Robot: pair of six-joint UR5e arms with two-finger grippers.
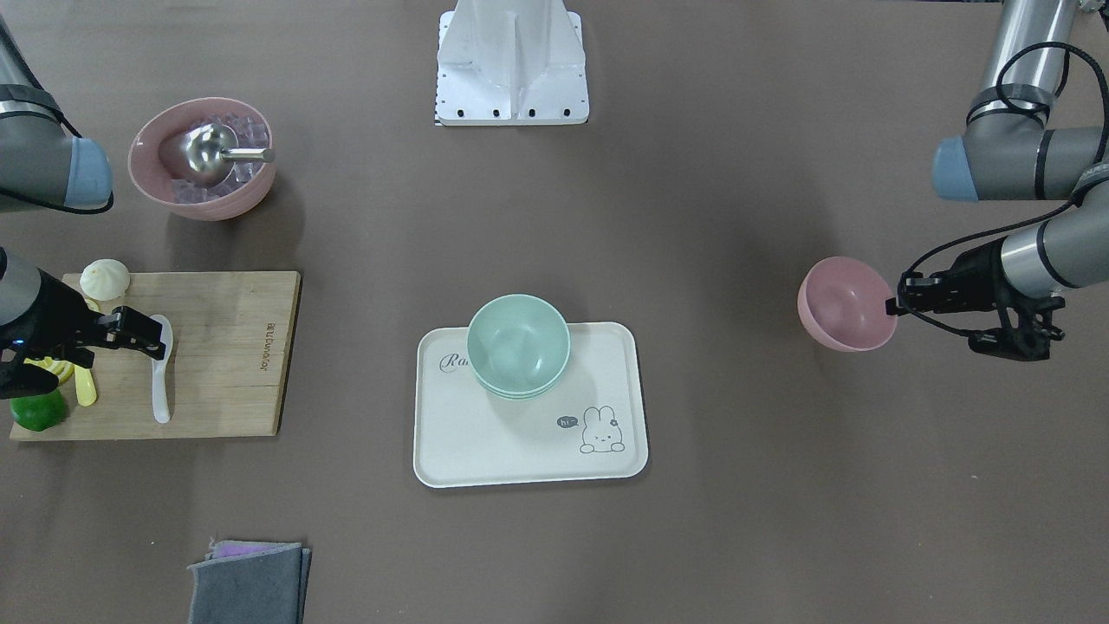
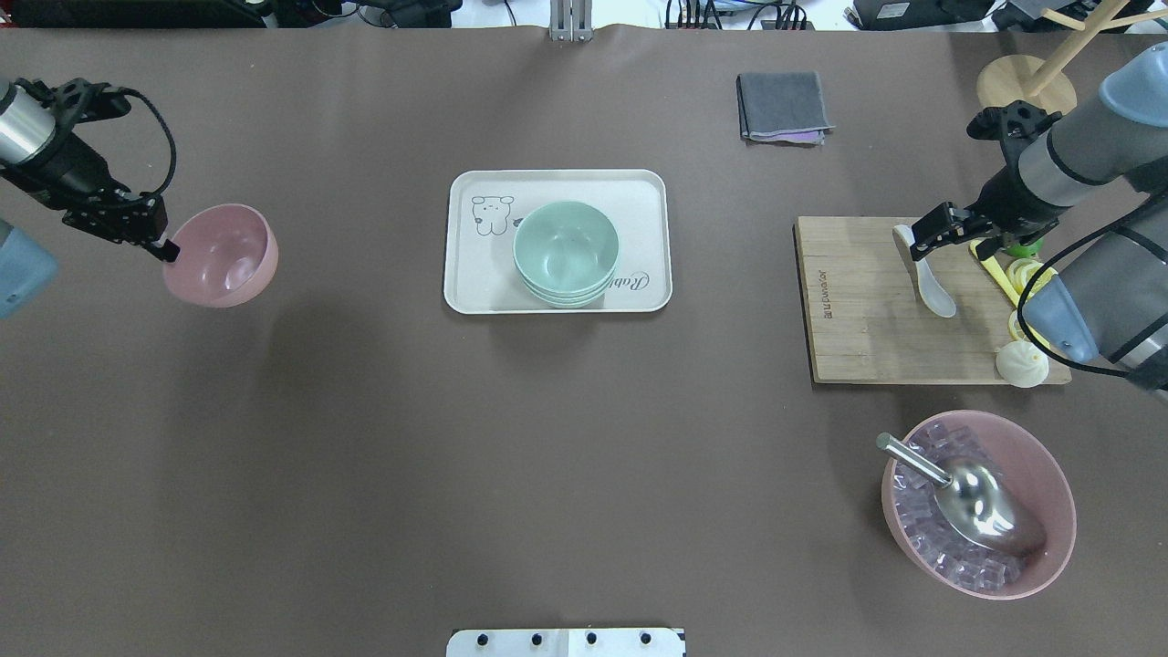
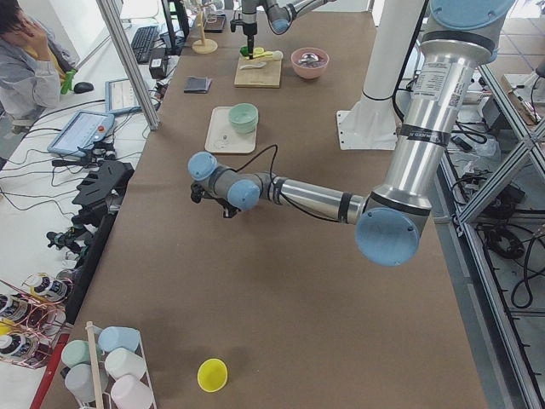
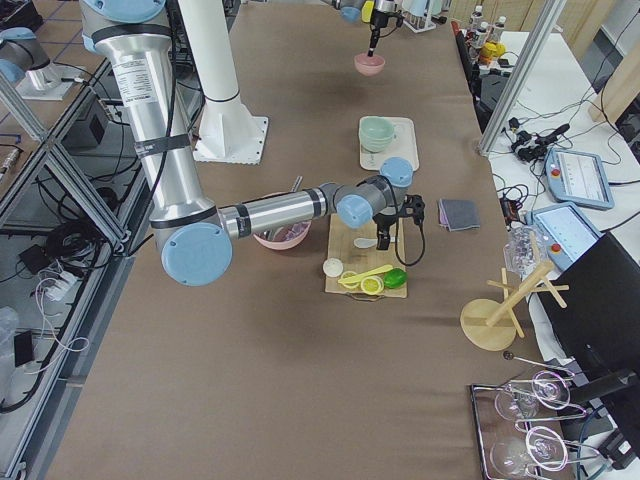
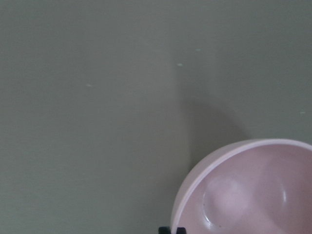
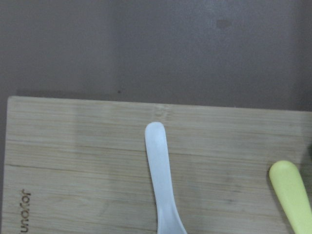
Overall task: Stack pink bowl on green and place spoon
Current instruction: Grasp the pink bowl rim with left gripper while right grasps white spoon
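Note:
My left gripper is shut on the rim of the empty pink bowl and holds it a little above the table at the far left; the bowl also shows in the front view and the left wrist view. A stack of green bowls stands on the white tray in the middle. The white spoon lies on the wooden cutting board. My right gripper hovers over the spoon's handle, open and empty.
A second pink bowl with ice cubes and a metal scoop stands near the board. A yellow spoon, a white bun and a lime lie at the board's edge. A grey cloth lies at the back.

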